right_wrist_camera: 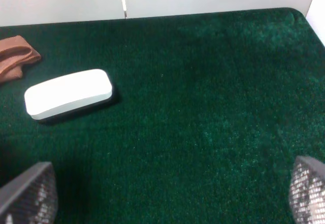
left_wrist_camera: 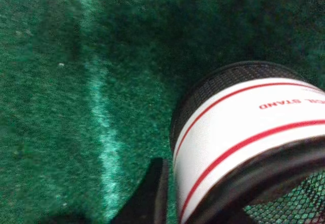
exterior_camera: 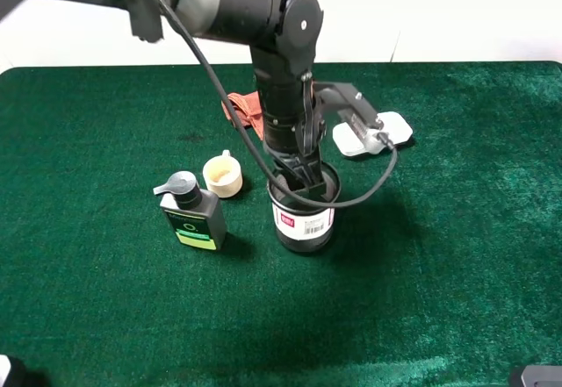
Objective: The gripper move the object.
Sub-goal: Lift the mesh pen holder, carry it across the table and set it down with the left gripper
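The black wire-mesh pen cup (exterior_camera: 305, 218) with a white label marked in red stands upright on the green cloth near the middle. My left gripper (exterior_camera: 303, 182) comes down from above onto its rim, one jaw inside the cup and one outside. In the left wrist view the outer black finger (left_wrist_camera: 151, 196) lies against the labelled wall of the cup (left_wrist_camera: 244, 127), so the gripper looks shut on the rim. The inner finger is hidden. My right gripper (right_wrist_camera: 167, 198) is open and empty, its mesh-patterned fingertips (right_wrist_camera: 30, 193) wide apart over bare cloth.
A dark grey pump bottle (exterior_camera: 191, 214) and a small cream cup (exterior_camera: 222, 175) stand just left of the pen cup. A white flat case (exterior_camera: 372, 133) and a brown cloth (exterior_camera: 246, 109) lie behind it. The green cloth (exterior_camera: 457, 255) covers the table.
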